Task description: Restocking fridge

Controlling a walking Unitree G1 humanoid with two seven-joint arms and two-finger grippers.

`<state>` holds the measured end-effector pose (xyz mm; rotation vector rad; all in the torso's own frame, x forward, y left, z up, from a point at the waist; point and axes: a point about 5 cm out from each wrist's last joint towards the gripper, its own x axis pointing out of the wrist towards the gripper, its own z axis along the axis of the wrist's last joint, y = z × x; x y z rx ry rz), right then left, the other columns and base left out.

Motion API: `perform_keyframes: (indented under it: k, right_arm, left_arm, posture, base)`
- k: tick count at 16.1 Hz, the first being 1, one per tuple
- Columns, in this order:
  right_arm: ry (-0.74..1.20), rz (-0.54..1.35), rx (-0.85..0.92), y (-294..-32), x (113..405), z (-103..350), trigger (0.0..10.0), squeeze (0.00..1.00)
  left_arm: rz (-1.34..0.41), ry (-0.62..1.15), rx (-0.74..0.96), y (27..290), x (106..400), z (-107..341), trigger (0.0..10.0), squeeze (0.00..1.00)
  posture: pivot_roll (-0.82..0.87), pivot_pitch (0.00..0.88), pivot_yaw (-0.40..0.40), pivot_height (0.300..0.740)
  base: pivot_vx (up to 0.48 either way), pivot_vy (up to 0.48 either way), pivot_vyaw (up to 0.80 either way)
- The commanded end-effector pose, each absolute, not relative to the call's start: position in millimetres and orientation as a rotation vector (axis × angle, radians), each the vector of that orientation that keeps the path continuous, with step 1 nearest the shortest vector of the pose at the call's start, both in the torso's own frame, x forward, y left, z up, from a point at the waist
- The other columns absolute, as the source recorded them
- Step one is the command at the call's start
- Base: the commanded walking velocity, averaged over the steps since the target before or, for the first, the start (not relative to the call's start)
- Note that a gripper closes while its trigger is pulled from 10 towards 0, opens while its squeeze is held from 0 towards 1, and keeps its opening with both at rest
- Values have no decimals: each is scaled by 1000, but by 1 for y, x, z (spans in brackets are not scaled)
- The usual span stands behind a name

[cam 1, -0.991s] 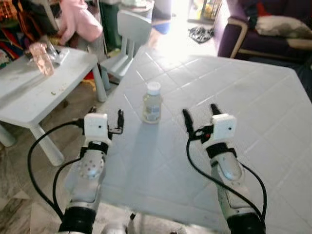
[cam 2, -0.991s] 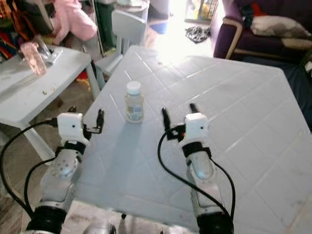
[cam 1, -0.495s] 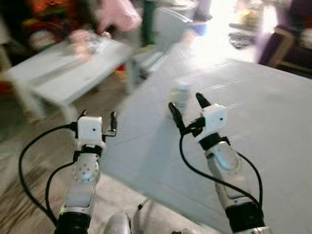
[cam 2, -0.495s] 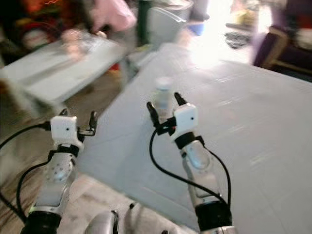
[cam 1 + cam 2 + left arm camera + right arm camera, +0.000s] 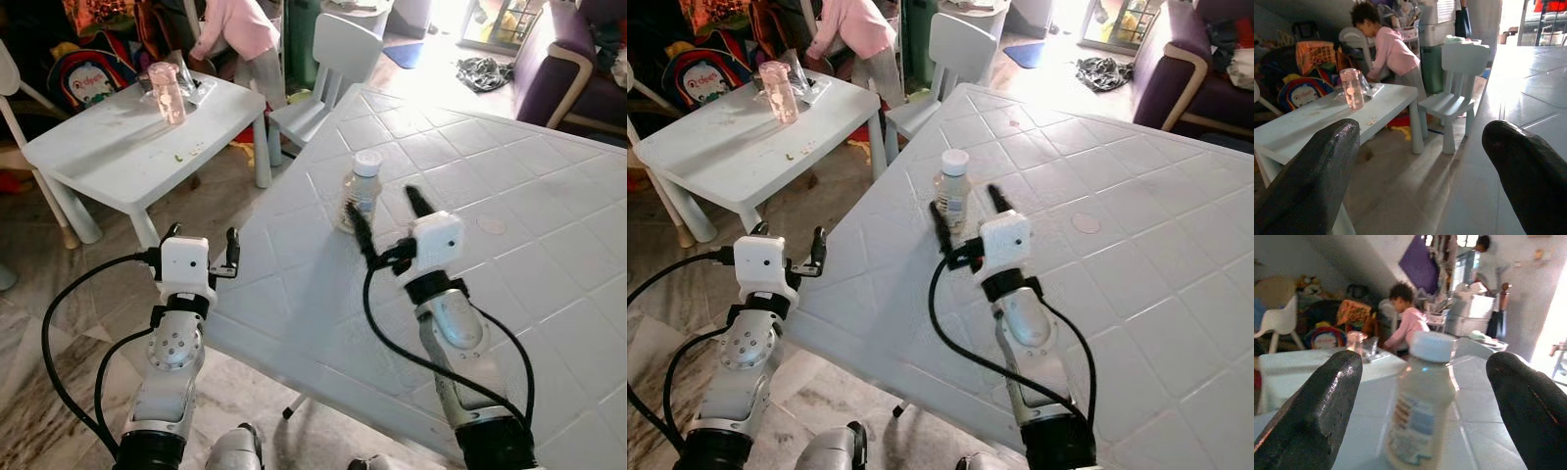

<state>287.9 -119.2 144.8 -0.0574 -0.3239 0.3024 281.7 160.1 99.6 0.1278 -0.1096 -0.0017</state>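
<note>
A small pale bottle (image 5: 364, 188) with a white cap stands upright near the left side of the big white tiled table (image 5: 529, 255). My right gripper (image 5: 382, 204) is open just short of it, one finger toward each side. In the right wrist view the bottle (image 5: 1422, 401) stands centred between the two black fingers (image 5: 1317, 406) and a little beyond them, untouched. My left gripper (image 5: 203, 235) is open and holds nothing. It hovers off the table's left edge, above the floor.
A low white table (image 5: 118, 157) with a pink cup (image 5: 167, 93) stands at the left, a small white chair (image 5: 338, 49) beyond it. A person in pink (image 5: 240, 24) bends over behind that table. A dark sofa (image 5: 558, 59) is at the back right.
The camera swung and steadied. My right gripper has moved forward to the bottle, which now sits just ahead of its open fingers. The left gripper now hangs off the table's edge.
</note>
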Motion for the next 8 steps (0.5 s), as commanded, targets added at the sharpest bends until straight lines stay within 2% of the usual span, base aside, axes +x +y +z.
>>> perform_keyframes:
  k: [1, 8]
  right_arm:
    - [-327, 276, -53, -127, 296, 151, 10000, 0]
    - [-312, 328, -52, -113, 334, 162, 10000, 0]
  left_arm:
    - [-13, -120, 132, 159, 283, 104, 10000, 0]
    - [-30, -106, 144, 159, 278, 103, 10000, 0]
  posture:
    - [123, 97, -32, 740]
    - [160, 121, -29, 740]
  base:
    - [0, 0, 0]
    - [0, 0, 0]
